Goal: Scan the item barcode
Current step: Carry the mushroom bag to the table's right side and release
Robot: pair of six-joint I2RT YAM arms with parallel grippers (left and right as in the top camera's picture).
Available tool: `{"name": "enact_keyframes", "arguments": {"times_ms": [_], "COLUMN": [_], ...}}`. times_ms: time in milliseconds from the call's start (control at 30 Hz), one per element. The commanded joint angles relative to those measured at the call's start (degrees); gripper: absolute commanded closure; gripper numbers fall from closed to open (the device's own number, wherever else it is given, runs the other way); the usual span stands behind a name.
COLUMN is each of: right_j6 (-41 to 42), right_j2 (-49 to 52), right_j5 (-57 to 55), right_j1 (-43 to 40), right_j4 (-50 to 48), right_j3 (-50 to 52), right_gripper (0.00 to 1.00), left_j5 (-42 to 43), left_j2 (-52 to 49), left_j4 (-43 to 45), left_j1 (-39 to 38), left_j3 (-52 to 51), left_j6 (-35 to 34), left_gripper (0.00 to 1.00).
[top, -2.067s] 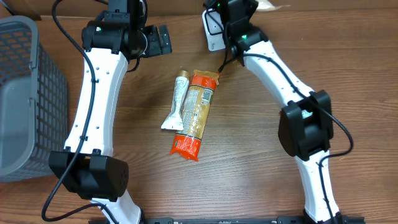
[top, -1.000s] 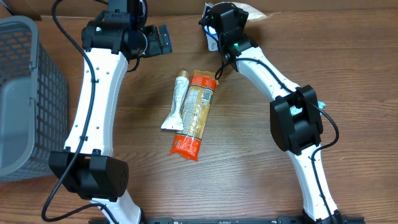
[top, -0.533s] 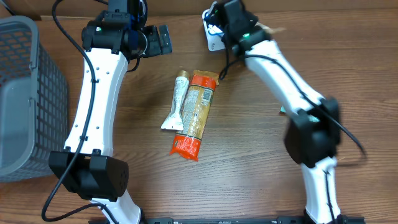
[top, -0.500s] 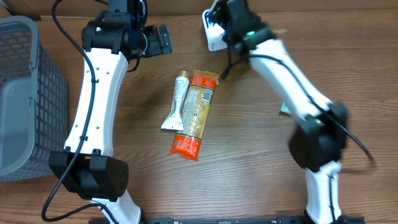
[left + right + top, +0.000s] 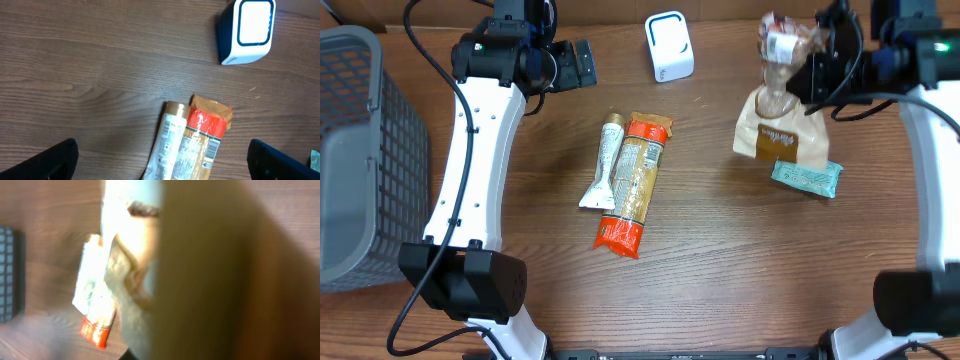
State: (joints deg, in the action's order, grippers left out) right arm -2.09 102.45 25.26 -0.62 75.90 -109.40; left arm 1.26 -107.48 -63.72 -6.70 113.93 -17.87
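The gray basket (image 5: 360, 150) sits far out beyond my left claw (image 5: 578, 64), which hangs spread wide and empty, unmoved. The change is on the other side: my right arm has swung away from the scanner's spot, and the right claw (image 5: 812, 72) is now clenched on the neck of the tan bag (image 5: 772, 125), which hangs just beneath it. The orange packet (image 5: 632, 185) and tube (image 5: 604, 160) lie touching, between the claws. A teal packet (image 5: 807, 177) rests below the right claw, just beside the bag. The scanner (image 5: 668, 45) now stands well apart, to that claw's left. I judge the bag's pass is over, or must be repeated.
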Motion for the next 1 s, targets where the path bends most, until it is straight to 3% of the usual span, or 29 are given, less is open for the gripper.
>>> {"name": "enact_keyframes", "arguments": {"times_ms": [0, 267, 400, 467, 533, 567, 633, 767, 967], "right_j6": [3.32, 15.93, 17.16, 17.09, 16.85, 16.85, 16.87, 16.61, 10.51], "right_j2": [0.85, 0.85, 0.85, 0.85, 0.85, 0.85, 0.76, 0.37, -2.03], "right_j5": [7.45, 10.05, 10.91, 10.56, 10.21, 10.21, 10.25, 10.47, 7.85], "right_j1": [-5.6, -16.61, -20.02, -20.9, -21.4, -21.59, -21.9, -22.88, -22.64], "right_j4": [-7.02, -32.68, -39.28, -39.56, -39.17, -38.73, -38.47, -35.34, -19.26], "right_j3": [11.3, 33.92, 40.68, 42.51, 43.43, 43.45, 43.34, 40.04, 25.66], "right_gripper": [0.93, 0.96, 0.87, 0.78, 0.46, 0.38, 0.3, 0.26, 0.2], "left_j5": [-0.2, -0.2, -0.2, -0.2, -0.2, -0.2, -0.2, -0.2, -0.2], "left_j2": [-0.02, -0.02, -0.02, -0.02, -0.02, -0.02, -0.02, -0.02, -0.02], "left_j4": [0.04, 0.04, 0.04, 0.04, 0.04, 0.04, 0.04, 0.04, 0.04], "left_j1": [-0.09, -0.07, -0.07, -0.07, -0.07, -0.07, -0.07, -0.07, -0.07], "left_j3": [0.55, 0.55, 0.55, 0.55, 0.55, 0.55, 0.55, 0.55, 0.55], "left_j6": [0.07, 0.07, 0.07, 0.07, 0.07, 0.07, 0.07, 0.07, 0.07], "left_gripper": [0.0, 0.0, 0.0, 0.01, 0.01, 0.0, 0.0, 0.0, 0.01]}}
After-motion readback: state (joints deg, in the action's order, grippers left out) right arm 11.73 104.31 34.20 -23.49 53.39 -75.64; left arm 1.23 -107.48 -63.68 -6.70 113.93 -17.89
